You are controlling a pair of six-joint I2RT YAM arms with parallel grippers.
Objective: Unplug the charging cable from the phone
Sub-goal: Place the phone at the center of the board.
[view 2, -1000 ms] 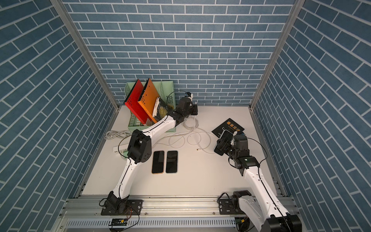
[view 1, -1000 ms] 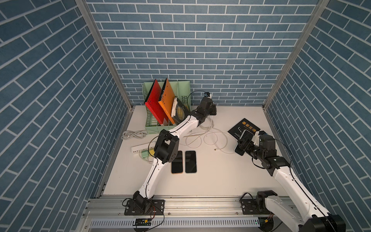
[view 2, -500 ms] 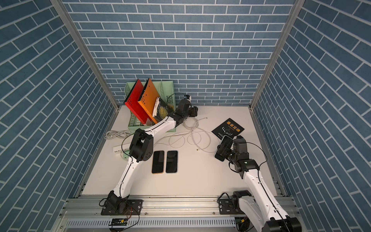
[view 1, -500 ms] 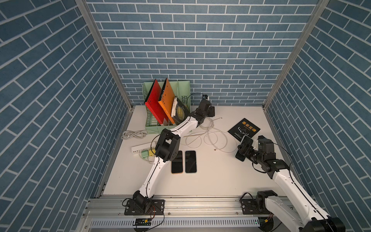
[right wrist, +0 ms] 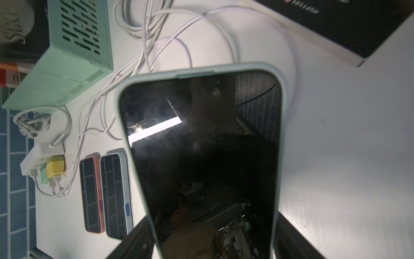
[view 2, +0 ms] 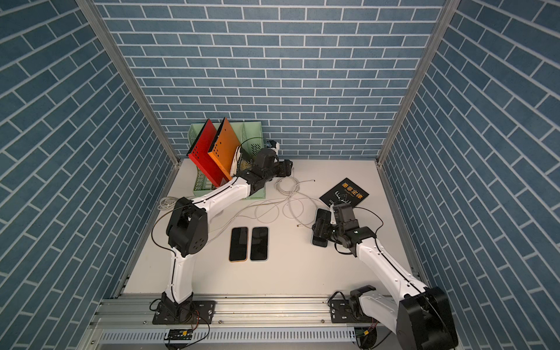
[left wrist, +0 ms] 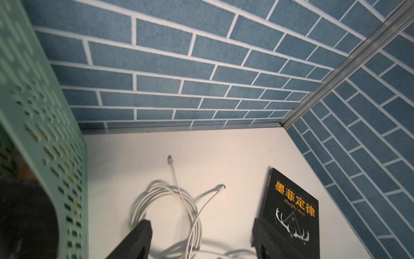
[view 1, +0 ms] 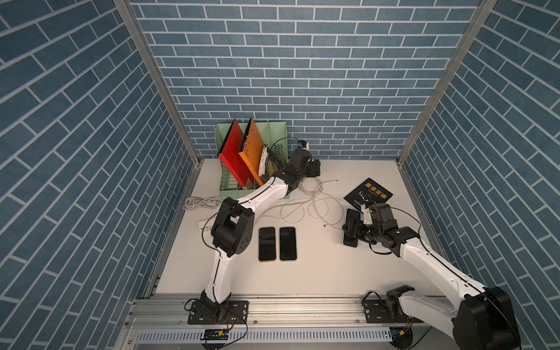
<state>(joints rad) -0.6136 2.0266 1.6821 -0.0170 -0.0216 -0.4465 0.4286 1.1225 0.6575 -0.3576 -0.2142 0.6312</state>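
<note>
The phone [right wrist: 201,145] is sitting clamped in your right gripper [view 1: 350,231] beside the black book [view 1: 368,194], with no plug showing in it. The cable loops [view 1: 318,209] lying close could be snagging it, or it could be slipping if you're releasing high. Your left gripper [left wrist: 202,237] is hanging empty with its fingers apart, and you're counting three phones, the other two phones [view 1: 267,244] lying together, and one book.

Top views bright, evenly lit, sharp; soft shadows. Left wrist view: green rack [left wrist: 44,134] blurred close up. Right wrist view: lamp glare on phone [right wrist: 201,157] screen.
</note>
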